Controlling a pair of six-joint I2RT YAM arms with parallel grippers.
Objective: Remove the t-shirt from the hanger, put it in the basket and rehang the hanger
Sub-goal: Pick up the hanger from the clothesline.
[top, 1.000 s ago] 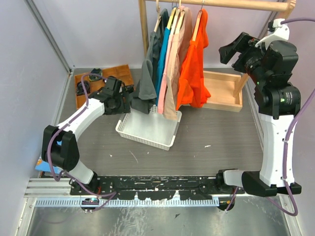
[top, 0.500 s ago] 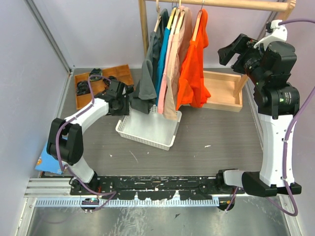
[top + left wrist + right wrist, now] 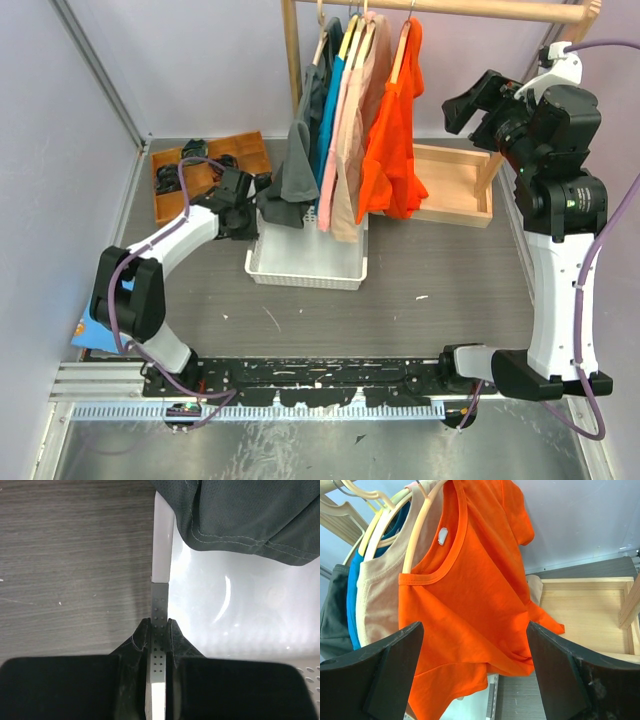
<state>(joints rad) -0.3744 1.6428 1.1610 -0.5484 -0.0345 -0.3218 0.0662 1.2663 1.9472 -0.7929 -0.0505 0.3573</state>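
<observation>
My left pincer [image 3: 159, 626] just clamped onto the rim of the white basket [image 3: 162, 545], dragging it square under the shirts. My right pincer [image 3: 475, 652] gapes apart before the orange t-shirt [image 3: 470, 590], which is on its hanger [image 3: 422, 535]. Removal not begun.

Top cam sits high behind the arm bases, looking down over the whole table [image 3: 450, 280]. Left wrist cam hugs the white basket [image 3: 162, 575] rim, facing down. Right wrist cam faces the orange t-shirt [image 3: 480, 595], fairly close I think. Top view shows both too.
</observation>
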